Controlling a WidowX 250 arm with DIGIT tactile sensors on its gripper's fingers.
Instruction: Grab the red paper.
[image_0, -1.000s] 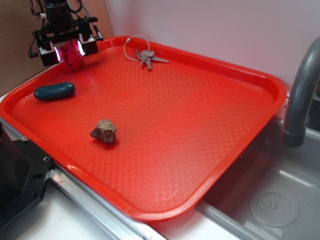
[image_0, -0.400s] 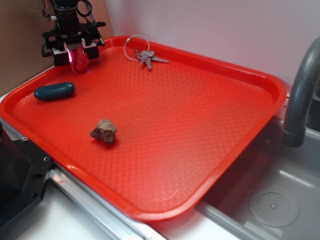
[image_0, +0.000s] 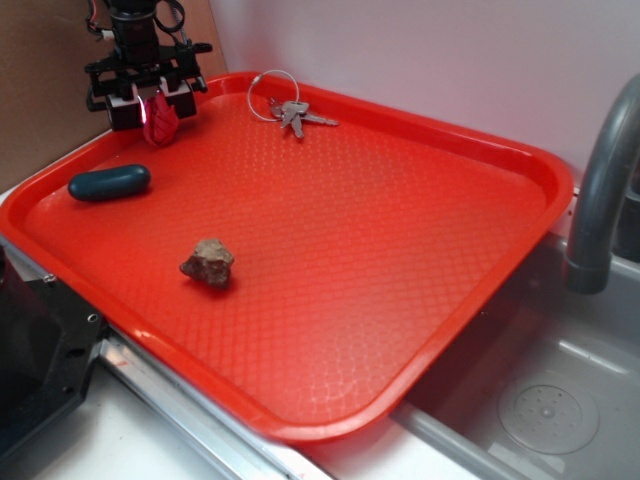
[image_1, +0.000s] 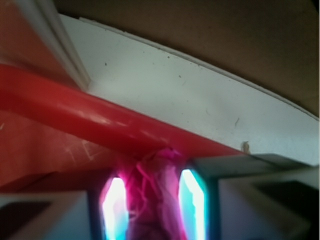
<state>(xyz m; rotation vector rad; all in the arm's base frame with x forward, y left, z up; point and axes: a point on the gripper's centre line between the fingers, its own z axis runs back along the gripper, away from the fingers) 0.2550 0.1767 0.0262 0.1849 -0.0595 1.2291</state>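
Paper first: the end effector is clamped on the red paper, held above the far left corner of the tray; the wrist view shows the wad squeezed between both fingers. It looks light, soft and crushable, so a grip across its middle should suit. A capsule, rock and keys lie apart on the tray.

Red tray holds teal capsule, brown rock, keys.
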